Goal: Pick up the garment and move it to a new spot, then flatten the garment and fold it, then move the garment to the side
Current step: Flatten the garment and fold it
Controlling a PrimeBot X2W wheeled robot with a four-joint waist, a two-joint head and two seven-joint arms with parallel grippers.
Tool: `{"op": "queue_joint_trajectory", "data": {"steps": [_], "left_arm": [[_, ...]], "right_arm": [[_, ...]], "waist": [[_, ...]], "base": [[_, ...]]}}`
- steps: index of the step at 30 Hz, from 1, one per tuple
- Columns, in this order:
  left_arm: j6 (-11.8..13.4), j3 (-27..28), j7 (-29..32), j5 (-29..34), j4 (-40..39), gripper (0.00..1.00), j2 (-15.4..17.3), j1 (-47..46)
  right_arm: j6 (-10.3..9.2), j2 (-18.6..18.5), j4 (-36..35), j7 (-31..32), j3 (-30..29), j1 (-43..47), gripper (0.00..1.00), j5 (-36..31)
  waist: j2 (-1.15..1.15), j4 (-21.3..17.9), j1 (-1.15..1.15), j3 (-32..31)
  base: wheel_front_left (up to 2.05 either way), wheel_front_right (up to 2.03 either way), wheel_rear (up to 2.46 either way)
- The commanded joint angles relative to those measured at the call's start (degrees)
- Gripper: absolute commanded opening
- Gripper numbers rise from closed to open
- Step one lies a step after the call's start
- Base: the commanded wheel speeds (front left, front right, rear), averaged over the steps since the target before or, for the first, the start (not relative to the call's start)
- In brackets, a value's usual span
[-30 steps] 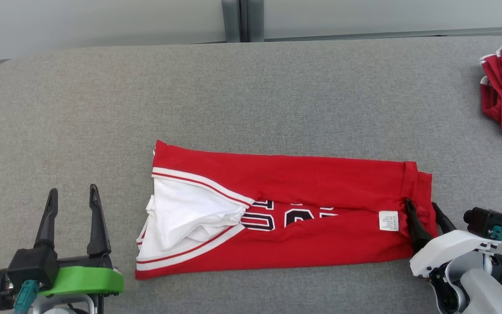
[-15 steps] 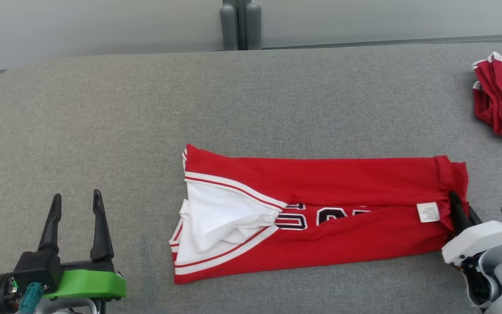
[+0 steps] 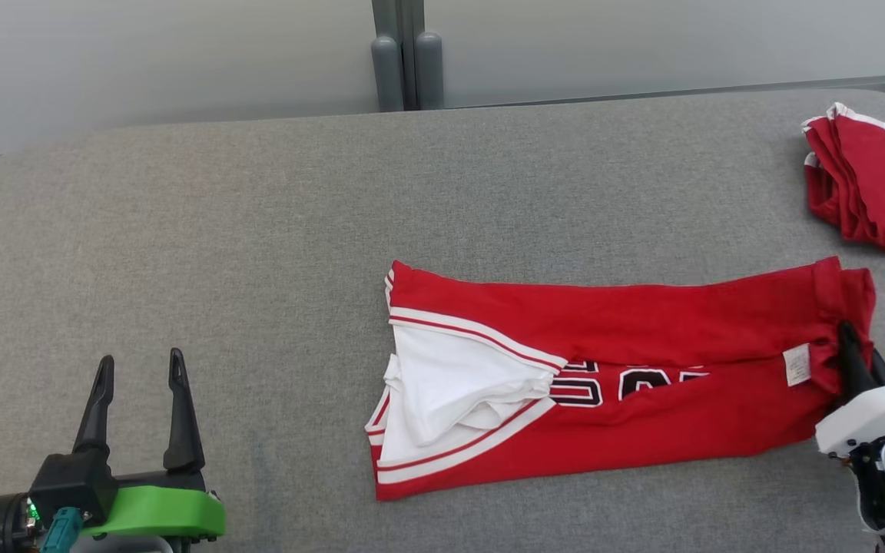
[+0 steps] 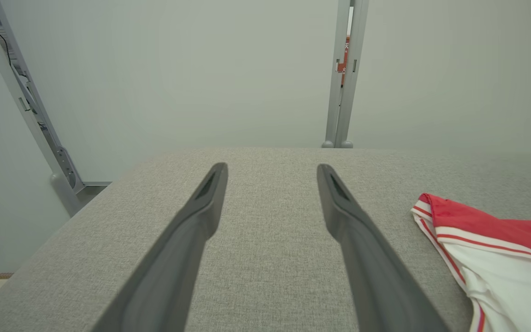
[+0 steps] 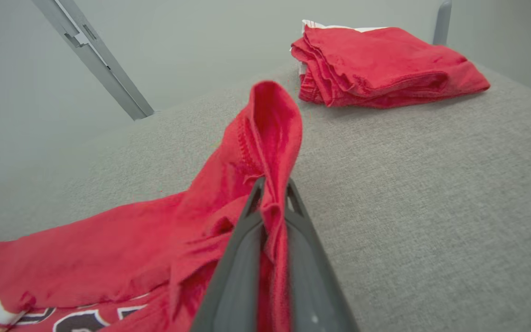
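The garment (image 3: 642, 330), a red jersey with white trim and black lettering, lies folded into a long band across the grey table (image 3: 258, 230). Its white-lined end points left, and that end also appears at the right of the left wrist view as the garment (image 4: 491, 226). My right gripper (image 3: 860, 344) is shut on the garment's right hem. In the right wrist view the right gripper (image 5: 272, 184) pinches a raised fold of the garment (image 5: 109, 258). My left gripper (image 3: 139, 365) stands open at the lower left, well clear of the cloth. Nothing lies between the left gripper (image 4: 270, 170) fingers.
A folded stack of red clothes (image 3: 873, 184) sits at the table's far right, just beyond the held hem, and shows as the stack (image 5: 376, 64) ahead of the right gripper. Grey posts (image 3: 400, 61) stand behind the table's rounded far edge.
My right gripper closed on the garment's right hem and dragged the garment to the right across the table. The head camera also shifted. The left gripper stayed open in place.
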Motion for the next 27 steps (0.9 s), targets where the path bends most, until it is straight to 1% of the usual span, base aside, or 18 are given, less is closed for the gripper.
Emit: {"op": "queue_joint_trajectory", "data": {"steps": [1, 6, 15, 20, 27], "left_arm": [[0.23, -0.10, 0.00, -0.03, 0.22, 1.00, 0.05, 0.91], [0.14, -0.32, 0.00, 0.00, 0.62, 1.00, 0.06, 1.19], [-0.19, -0.53, 0.00, -0.09, 1.28, 1.00, 0.06, 1.48], [0.03, -1.48, 0.00, -0.36, 1.56, 1.00, 0.07, 1.36], [0.17, -1.98, 0.00, -0.97, 1.86, 1.00, 0.07, 0.66]], "right_arm": [[-0.08, 0.60, -1.01, -0.01, 0.98, -0.33, 0.00, -0.63], [-0.08, 2.81, -4.18, 0.02, 4.93, -1.16, 0.00, -1.42], [-0.08, 8.73, -10.30, 2.25, 14.34, -2.87, 0.00, -2.31], [-0.07, 12.79, -10.80, 2.92, 19.02, -4.20, 0.00, -2.09], [-0.07, 17.34, -8.56, 2.66, 24.59, -7.28, 0.00, -1.26]], "waist": [[0.00, -0.11, 0.00, -0.26], [0.00, 0.19, 0.00, -0.88], [0.00, 1.83, 0.00, -1.61], [0.00, 3.28, 0.00, -1.73], [0.00, 5.15, 0.00, -1.03]], "base": [[0.00, 0.00, 0.00], [0.00, 0.00, 0.00], [0.00, 0.00, 0.00], [0.00, 0.00, 0.00], [0.00, 0.00, 0.00]]}}
